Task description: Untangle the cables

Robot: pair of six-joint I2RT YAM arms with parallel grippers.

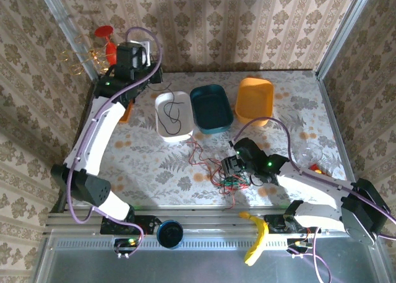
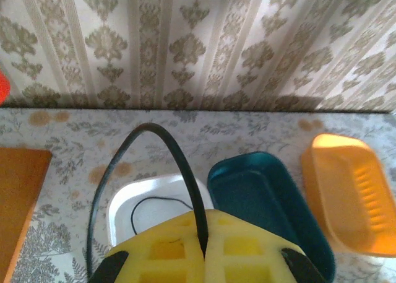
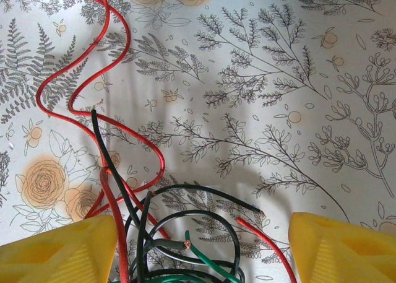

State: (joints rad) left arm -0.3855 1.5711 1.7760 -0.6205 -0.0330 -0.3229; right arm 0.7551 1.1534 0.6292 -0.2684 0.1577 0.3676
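At the near rail a yellow curved object (image 1: 255, 238) lies with its long axis running from 12 to 6 o'clock, and a dark round object (image 1: 169, 233) sits well apart at its 9 o'clock. Past the rail, on the patterned table (image 1: 154, 165), the right gripper (image 1: 235, 166) hangs over the tangle (image 1: 230, 181) of cables just right of centre. In the right wrist view this gripper (image 3: 204, 233) has its yellow fingers (image 3: 55, 252) spread wide apart and clamped on nothing, with the knot lying between them. The red cable (image 3: 127, 38) snakes out of the knot toward 11 o'clock. One loose red end lies beside the right-hand finger and points to 10 o'clock. The green cable (image 3: 210, 264) ends in a bare copper tip aimed at 11 o'clock. Dark strands (image 3: 185, 190) loop across the knot, and one free end points to 12 o'clock; how many dark cables there are cannot be told. In the top view the red cable (image 1: 197, 150) runs from the tangle toward 10 o'clock. Farther back stand three trays in a row: a white tray (image 1: 162, 100), a teal tray (image 1: 211, 109) and an orange tray (image 1: 255, 97). A black cable (image 1: 173, 113) lies looped in the white one, its long axis from 12 to 6 o'clock. An orange board (image 1: 125, 114) lies at the white tray's 9 o'clock. In the left wrist view the left gripper (image 2: 204, 233) has its yellow pads pressed together on a black loop (image 2: 148, 129) arching out of the seam. Whether that loop belongs to the cable in the tray cannot be confirmed.
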